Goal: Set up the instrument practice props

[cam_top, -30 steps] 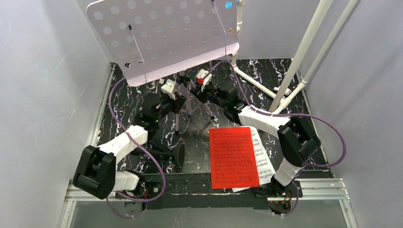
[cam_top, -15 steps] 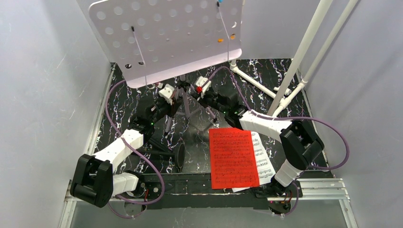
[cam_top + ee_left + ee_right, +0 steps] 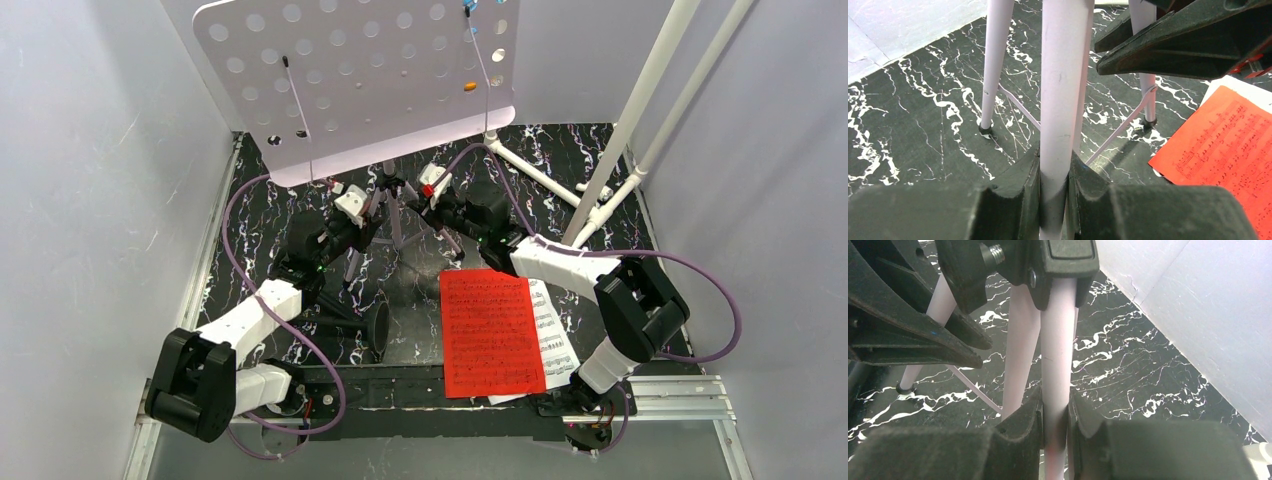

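Tightly, L/R end effectors (image 3: 1054, 197) (image 3: 1054, 432) round stand (image 3: 360, 90)

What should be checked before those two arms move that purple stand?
1. Left hand shut on a music stand tube: ok.
2. Right hand shut on a stand tube: ok.
3. All stand feet on the table: ok.
4. Red page clear of the feet: ok.
5. Microphone upright: not ok, lying on its side.

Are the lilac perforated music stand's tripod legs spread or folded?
Spread: the lilac tripod legs angle apart, thin braces stretched out to them.
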{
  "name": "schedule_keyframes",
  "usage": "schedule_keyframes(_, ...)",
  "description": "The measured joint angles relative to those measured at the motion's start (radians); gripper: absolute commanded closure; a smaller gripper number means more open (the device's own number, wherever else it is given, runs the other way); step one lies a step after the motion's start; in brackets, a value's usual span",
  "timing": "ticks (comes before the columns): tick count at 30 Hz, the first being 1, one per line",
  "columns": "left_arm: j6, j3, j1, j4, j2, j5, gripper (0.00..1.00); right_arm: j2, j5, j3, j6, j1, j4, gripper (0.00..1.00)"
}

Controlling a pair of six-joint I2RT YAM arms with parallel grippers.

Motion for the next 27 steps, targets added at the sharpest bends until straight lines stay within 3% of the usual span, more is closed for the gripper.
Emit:
schedule_keyframes(11, -0.098, -0.022, 0.0, 0.037, 0.014, 0.013, 1.0, 0.005, 0.002, -0.002, 0.0, -0.02, -0.032, 0.99)
schedule_keyframes(21, -0.113, 0.023, -0.017, -0.121, 0.055, -0.031, 1.0, 0.063, 0.119, 0.011, -0.116, -0.029, -0.072, 0.99)
schedule_keyframes(27, -0.121, 0.076, -0.009, -0.122, 0.127, -0.005, 1.0, 0.079, 0.146, 0.02, -0.14, -0.046, -0.064, 0.99)
